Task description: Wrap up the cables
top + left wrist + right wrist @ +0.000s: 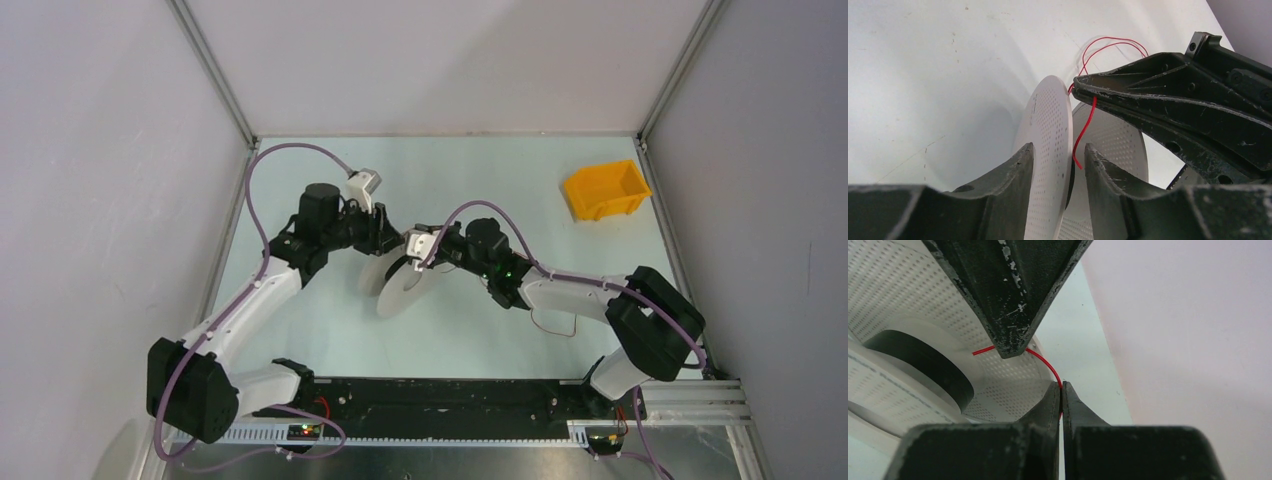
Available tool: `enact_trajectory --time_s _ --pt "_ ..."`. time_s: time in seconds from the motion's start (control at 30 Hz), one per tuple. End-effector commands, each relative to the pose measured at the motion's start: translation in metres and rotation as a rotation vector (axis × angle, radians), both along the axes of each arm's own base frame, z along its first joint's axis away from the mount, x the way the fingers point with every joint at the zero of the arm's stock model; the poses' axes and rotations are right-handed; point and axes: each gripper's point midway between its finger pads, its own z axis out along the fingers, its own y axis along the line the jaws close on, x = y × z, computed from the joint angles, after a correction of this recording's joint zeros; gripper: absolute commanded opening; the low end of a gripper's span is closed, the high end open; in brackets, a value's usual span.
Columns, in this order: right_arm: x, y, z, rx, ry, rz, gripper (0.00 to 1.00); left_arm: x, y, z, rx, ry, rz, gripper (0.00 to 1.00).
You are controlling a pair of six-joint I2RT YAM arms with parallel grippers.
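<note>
The pale grey spool (402, 285) stands on edge on the table between both grippers. My left gripper (1058, 148) straddles one perforated flange (1048, 130); its other finger sits between the two flanges, with a slim gap beside it. That finger (1008, 315) shows from above in the right wrist view. The cable is a thin red wire (1087, 125). My right gripper (1061, 385) is shut on it just beside the spool's rim. From there the wire (1045, 361) pokes in between the flanges, its end free. Slack wire (556, 330) loops on the table by the right arm.
A yellow bin (605, 188) stands at the back right of the table (480, 170). Grey walls close in the left, right and back. Lilac arm cables (255, 200) arch over both arms. The arm bases (440, 400) sit at the near edge.
</note>
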Motion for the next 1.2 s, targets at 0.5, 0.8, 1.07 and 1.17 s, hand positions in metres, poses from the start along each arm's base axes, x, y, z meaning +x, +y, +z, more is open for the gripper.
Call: enact_trajectory --time_s 0.5,0.8,1.07,1.17 --pt "-0.010 0.015 0.021 0.055 -0.003 0.052 0.01 0.004 -0.002 -0.003 0.057 -0.084 -0.048 0.37" --pt "-0.013 0.019 0.024 0.079 0.007 0.058 0.01 0.004 -0.005 -0.004 0.060 -0.083 -0.050 0.42" --pt "-0.011 0.022 0.023 0.070 0.022 0.047 0.01 0.004 -0.006 -0.001 0.056 -0.090 -0.055 0.45" --pt "-0.011 0.024 0.024 0.070 0.026 0.048 0.01 0.004 -0.007 -0.001 0.054 -0.091 -0.058 0.45"
